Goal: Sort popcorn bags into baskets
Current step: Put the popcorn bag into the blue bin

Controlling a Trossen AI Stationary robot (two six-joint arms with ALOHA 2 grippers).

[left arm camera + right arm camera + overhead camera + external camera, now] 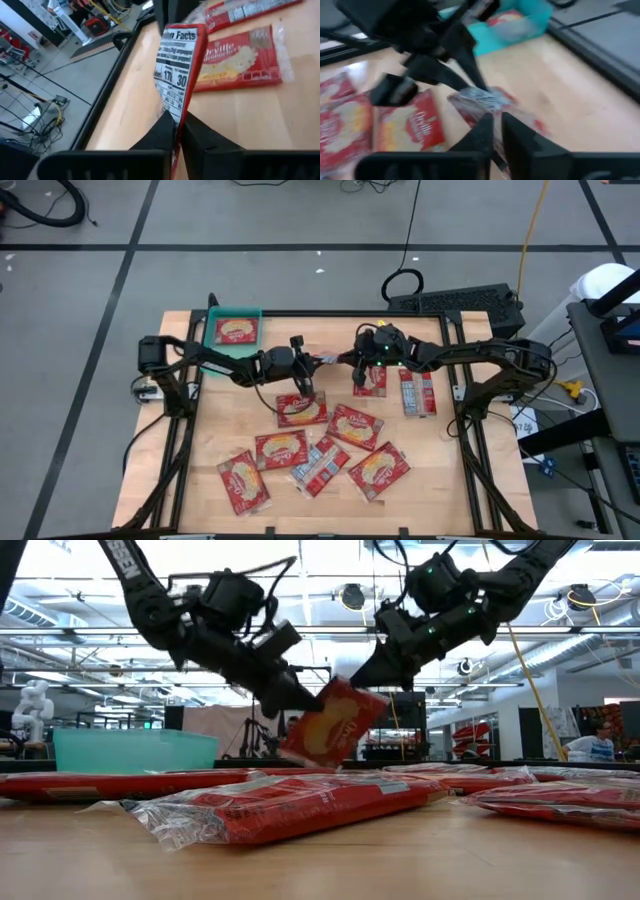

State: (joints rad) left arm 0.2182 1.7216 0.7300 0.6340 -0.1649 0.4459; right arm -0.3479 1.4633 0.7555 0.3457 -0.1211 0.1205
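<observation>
High view shows one red flat popcorn packet (238,331) already in the shallow teal plastic tray (215,313), another packet (330,726) pinched in air by both the left gripper (308,700) and right gripper (362,681), and roughly eight packets remaining on the wooden table (450,470).

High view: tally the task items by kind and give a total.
Bags: 10, approximate because some overlap
Basket: 1
Total: 11
</observation>
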